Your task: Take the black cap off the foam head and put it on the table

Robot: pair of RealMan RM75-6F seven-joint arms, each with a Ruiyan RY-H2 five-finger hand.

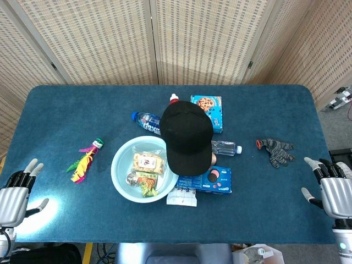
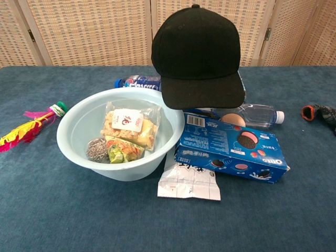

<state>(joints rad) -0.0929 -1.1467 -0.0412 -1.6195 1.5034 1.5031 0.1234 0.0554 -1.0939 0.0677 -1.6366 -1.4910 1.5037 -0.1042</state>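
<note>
Our right hand (image 1: 334, 192) and left hand (image 1: 16, 190) are waiting spread and empty at the table's near corners.
Lifting the black fabric cap (image 1: 186, 135) carelessly, we would risk toppling the hidden foam head onto the pale blue plastic bowl (image 1: 122, 176).

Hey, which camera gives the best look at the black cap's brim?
The chest view: the black cap faces that camera, so its brim shows broad and unobstructed, overhanging the Oreo box. The head view shows the cap from above, crown and brim as one dark shape.
</note>
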